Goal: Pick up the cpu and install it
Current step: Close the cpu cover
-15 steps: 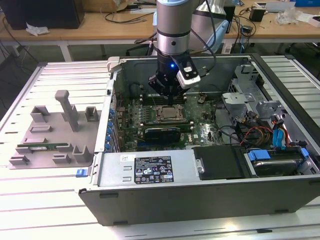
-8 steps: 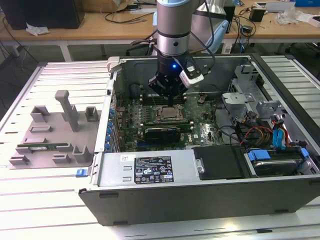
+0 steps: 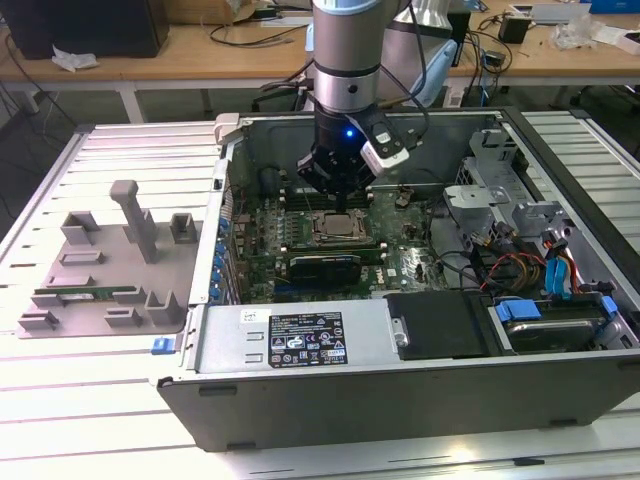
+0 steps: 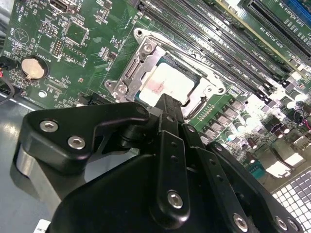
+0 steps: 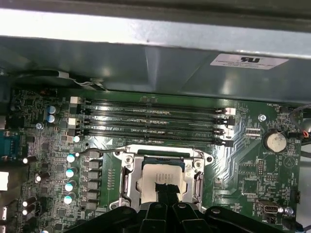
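Note:
The cpu (image 3: 333,226) lies flat in the open metal socket (image 3: 312,236) in the middle of the green motherboard inside the computer case. Its silver-grey top shows in both wrist views (image 4: 167,81) (image 5: 151,178), framed by the socket's steel bracket (image 4: 141,53) (image 5: 127,167). My gripper (image 3: 338,206) hangs straight down over it. Its black fingers are shut together into one narrow tip (image 4: 170,101) (image 5: 165,189) that rests at or just above the middle of the chip's top. The fingers do not reach the chip's edges.
Several long memory slots (image 5: 155,121) run beside the socket, and a coin battery (image 5: 275,141) sits nearby. The case walls (image 3: 225,200) ring the board. A black cover (image 3: 440,325), drive cage (image 3: 490,180) and cables (image 3: 520,265) are on the exterior view's right. A grey parts fixture (image 3: 100,270) lies on the left.

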Tool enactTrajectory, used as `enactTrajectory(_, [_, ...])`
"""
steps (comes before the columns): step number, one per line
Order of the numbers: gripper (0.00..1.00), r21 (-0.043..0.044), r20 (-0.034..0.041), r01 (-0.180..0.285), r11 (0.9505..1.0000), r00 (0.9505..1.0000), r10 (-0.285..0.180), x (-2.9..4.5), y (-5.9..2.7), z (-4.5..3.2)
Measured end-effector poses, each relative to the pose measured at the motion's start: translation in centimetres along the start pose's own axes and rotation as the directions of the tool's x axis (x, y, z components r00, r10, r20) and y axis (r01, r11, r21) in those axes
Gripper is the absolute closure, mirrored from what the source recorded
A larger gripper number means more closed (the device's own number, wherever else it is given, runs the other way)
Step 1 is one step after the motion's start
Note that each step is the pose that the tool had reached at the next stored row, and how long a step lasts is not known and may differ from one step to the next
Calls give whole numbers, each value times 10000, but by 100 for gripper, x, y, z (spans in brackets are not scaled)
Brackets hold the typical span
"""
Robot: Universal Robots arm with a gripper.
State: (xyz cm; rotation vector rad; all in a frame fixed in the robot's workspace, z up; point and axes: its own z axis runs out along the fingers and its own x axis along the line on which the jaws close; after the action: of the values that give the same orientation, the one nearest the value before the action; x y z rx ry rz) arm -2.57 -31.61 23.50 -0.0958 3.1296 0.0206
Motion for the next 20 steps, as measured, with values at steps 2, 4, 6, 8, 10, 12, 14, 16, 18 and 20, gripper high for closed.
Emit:
enactTrajectory(2, [89,0,7,1,10000,10000,-1,8,-4,24])
enactTrajectory(4, [89,2,17,0,10000,10000,0,21,-9,41])
enactTrajectory(6, [89,3,44,1,10000,10000,-1,45,-9,53])
enactTrajectory(8, [89,6,92,1,10000,10000,-1,87,-9,63])
enactTrajectory(10, [89,8,153,2,10000,9999,-2,136,-14,82])
enactTrajectory(12, [89,13,191,2,10000,9998,-2,159,-23,101])
enactTrajectory(14, [89,15,237,2,10000,9997,-3,188,-35,129])
enactTrajectory(16, [89,16,272,4,10000,9996,-5,222,-46,156])
enactTrajectory(18, [89,17,285,6,10000,9996,-6,258,-47,178])
enactTrajectory(20, [89,18,299,6,10000,9996,-7,301,-46,203])
